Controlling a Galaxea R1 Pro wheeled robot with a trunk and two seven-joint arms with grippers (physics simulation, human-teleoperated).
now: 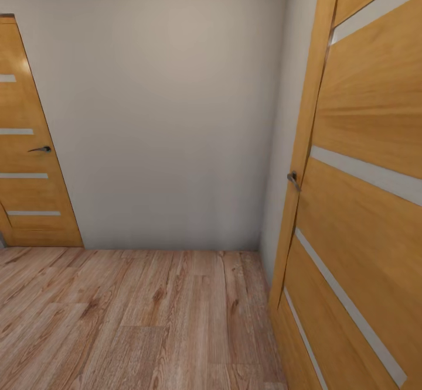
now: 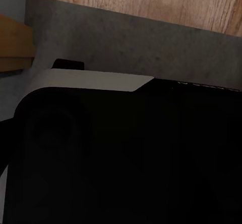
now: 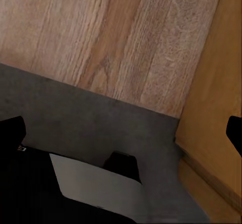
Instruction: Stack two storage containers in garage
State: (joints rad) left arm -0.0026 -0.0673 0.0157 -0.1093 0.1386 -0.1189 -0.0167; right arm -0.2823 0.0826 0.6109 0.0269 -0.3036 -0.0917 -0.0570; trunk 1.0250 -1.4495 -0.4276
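The biggest thing ahead is a plain white wall (image 1: 170, 109). It fills the middle of the head view. Below it runs a light wood-plank floor (image 1: 129, 320), right up to the foot of the wall.

On the right stands a big orange-wood door (image 1: 363, 202) with pale stripes across it. It is very near the robot and has a small grey handle (image 1: 292, 179) on its edge. On the left, farther off, is a second door (image 1: 29, 161) of the same kind, with a dark handle (image 1: 41, 149).

In the left wrist view there is a big black part of the robot's own body (image 2: 126, 158), with a grey strip and some plank floor past it. In the right wrist view there is more plank floor (image 3: 106, 37), a bit of orange wood (image 3: 217, 108), and the robot's grey and black base (image 3: 75, 128). Two dark tips sit at the edges of that view, one on each side. They may be the right fingers (image 3: 12, 132), set well apart, but I cannot tell for sure. For the left fingers I cannot tell at all whether they are released or clenched.

The two storage containers are not here, so I cannot say where they are. Nothing orange-red sits between any fingers.

I think the robot is on its way, in a small hall with doors. The wood floor says this is not the garage. Next, it probably needs to turn away from the blank wall and go through a door, taking care not to bump the near door on the right.
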